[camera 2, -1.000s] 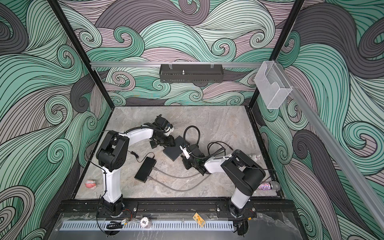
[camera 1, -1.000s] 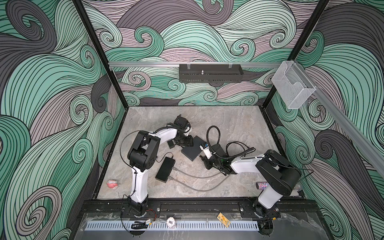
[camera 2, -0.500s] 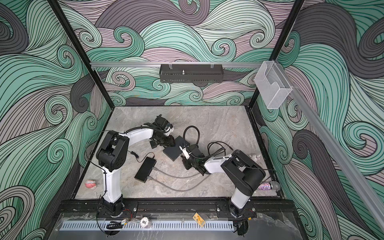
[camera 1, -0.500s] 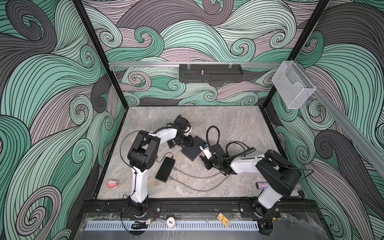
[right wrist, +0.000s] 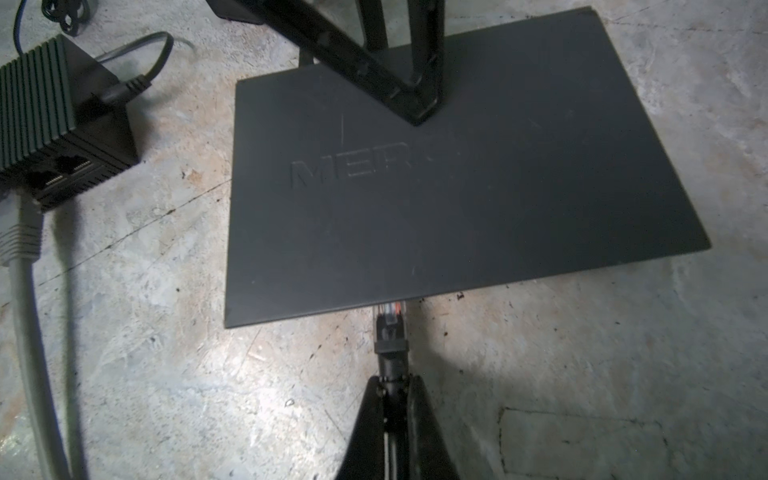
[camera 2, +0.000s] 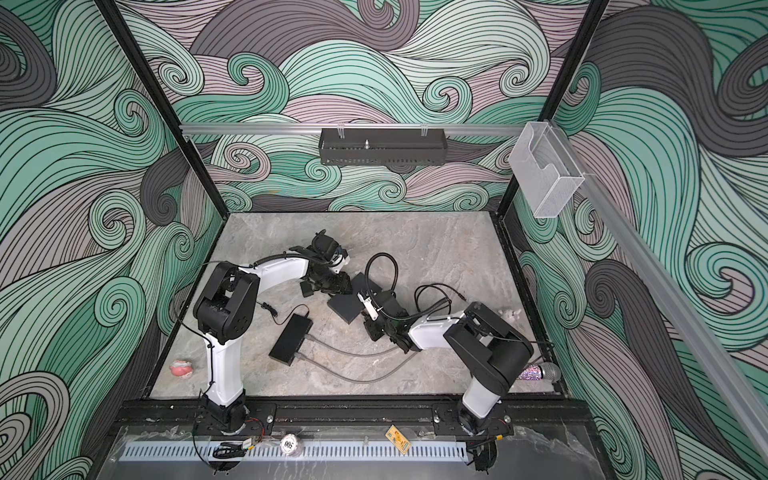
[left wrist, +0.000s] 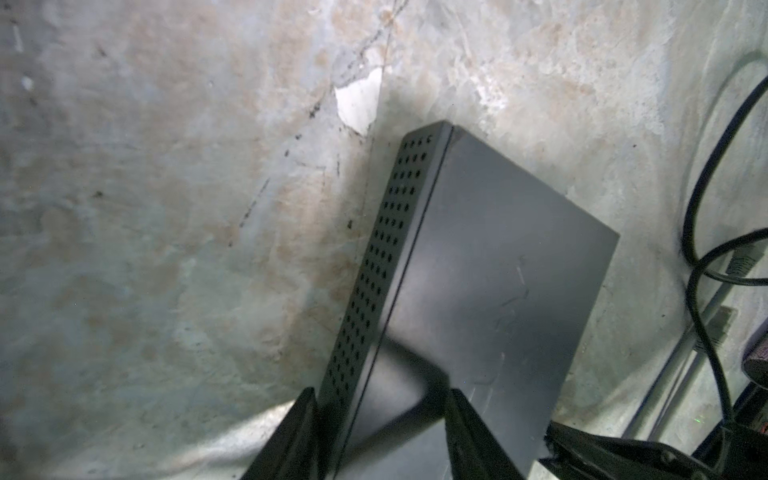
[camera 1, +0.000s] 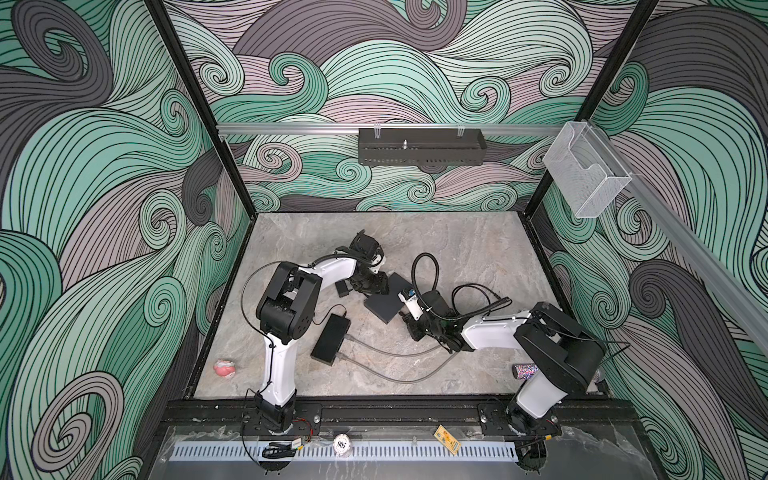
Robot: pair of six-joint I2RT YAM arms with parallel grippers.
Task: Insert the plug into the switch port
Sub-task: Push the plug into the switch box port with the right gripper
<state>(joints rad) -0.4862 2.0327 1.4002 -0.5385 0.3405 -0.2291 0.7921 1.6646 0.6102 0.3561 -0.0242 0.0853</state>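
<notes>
Pinching the black boot of the Ethernet plug [right wrist: 390, 320], the right gripper [right wrist: 392, 380] has its jaws nearly closed on it. The plug's clear tip meets the near edge of the switch [right wrist: 415, 208], and its end is tucked under the top lip. How deep it sits in the port cannot be told. The flat dark switch lies on the marbled table [right wrist: 582, 374]. Just apart from it stands a ribbed black adapter box [right wrist: 54, 116] with a grey cable [right wrist: 25, 266] plugged into its face. At the switch's far end the left gripper [left wrist: 380, 392] clasps it with half-open jaws, one finger against the perforated side and the other on the top face.
</notes>
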